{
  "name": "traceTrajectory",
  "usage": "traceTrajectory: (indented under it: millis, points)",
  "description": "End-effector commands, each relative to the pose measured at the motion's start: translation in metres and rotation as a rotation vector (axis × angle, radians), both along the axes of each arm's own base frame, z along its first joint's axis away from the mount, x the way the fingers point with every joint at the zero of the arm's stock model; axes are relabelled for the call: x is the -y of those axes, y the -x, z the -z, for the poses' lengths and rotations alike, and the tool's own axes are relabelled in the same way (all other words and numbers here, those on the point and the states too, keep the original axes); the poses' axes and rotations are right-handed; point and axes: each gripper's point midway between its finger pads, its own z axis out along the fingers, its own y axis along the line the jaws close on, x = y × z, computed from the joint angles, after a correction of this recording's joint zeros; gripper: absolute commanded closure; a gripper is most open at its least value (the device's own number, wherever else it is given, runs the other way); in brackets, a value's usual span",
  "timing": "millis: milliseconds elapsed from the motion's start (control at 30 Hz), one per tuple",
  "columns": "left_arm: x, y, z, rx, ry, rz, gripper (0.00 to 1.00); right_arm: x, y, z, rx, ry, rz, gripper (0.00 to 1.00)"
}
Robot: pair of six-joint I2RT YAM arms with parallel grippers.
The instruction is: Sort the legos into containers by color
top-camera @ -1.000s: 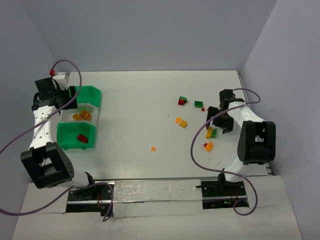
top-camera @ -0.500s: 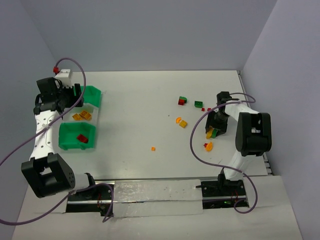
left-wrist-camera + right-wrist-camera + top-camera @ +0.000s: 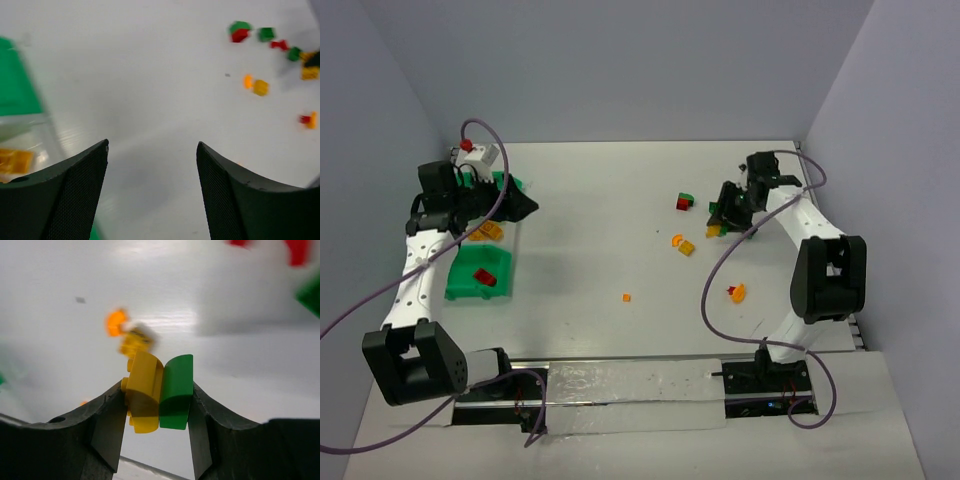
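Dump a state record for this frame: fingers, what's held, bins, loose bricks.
left fingers: open, empty
right fingers: closed on a yellow brick and a green brick, side by side
near green bin: one red brick
middle bin: orange bricks
far green bin: mostly hidden by the left arm, contents unseen
loose on table: green-and-red pair; orange pair; small orange piece; red-and-orange pair
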Motion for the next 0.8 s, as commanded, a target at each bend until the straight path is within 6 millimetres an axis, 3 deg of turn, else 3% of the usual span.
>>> traceTrajectory:
  millis: [0, 67, 133, 267, 433, 767]
  points:
    - [0.072, 0.025, -0.043, 0.039, 0.257, 0.251, 0.21, -0.070, -0.040, -0.106, 0.323, -0.140, -0.081, 0.57]
    - [0.094, 0.030, -0.053, 0.031, 0.332, 0.302, 0.19, -0.116, -0.038, -0.139, 0.414, -0.169, -0.157, 0.56]
    - [0.121, 0.038, -0.056, -0.005, 0.381, 0.359, 0.17, -0.149, -0.033, -0.162, 0.467, -0.207, -0.202, 0.56]
    - [0.151, 0.045, -0.059, -0.037, 0.414, 0.404, 0.16, -0.199, -0.020, -0.183, 0.501, -0.267, -0.253, 0.56]
    - [0.175, 0.040, -0.053, -0.047, 0.411, 0.387, 0.15, -0.236, -0.008, -0.187, 0.495, -0.303, -0.283, 0.56]
    - [0.205, 0.036, -0.043, -0.054, 0.392, 0.399, 0.16, -0.268, 0.000, -0.196, 0.473, -0.364, -0.254, 0.57]
